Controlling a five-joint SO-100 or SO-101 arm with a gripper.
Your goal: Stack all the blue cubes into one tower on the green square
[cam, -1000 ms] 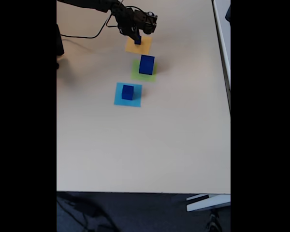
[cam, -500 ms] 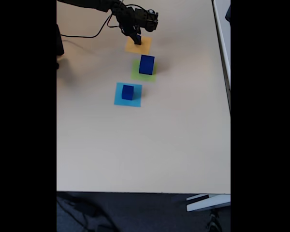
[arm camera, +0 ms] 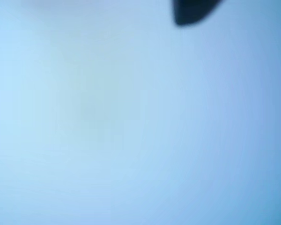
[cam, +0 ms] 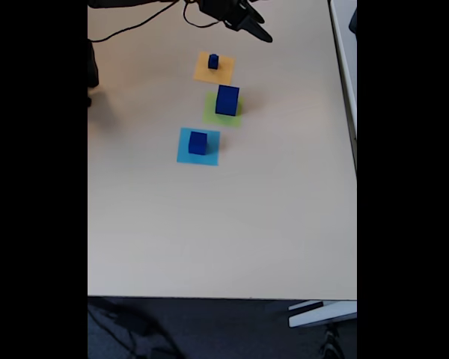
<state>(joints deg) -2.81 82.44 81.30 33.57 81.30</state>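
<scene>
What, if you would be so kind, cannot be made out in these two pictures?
- Wrist view: a blur of pale blue; a dark shape, cut off by the top edge, cannot be identified.
- Fixed view: the gripper is small and dark, so open or shut is unclear.
- Fixed view: the arm is cut off by the top edge.

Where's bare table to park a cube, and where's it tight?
Free: the wide table stretch from the light-blue square down to the near edge, plus both flanks of the patch row. Tight: the orange square, green square and light-blue square line, with the gripper just above.
</scene>
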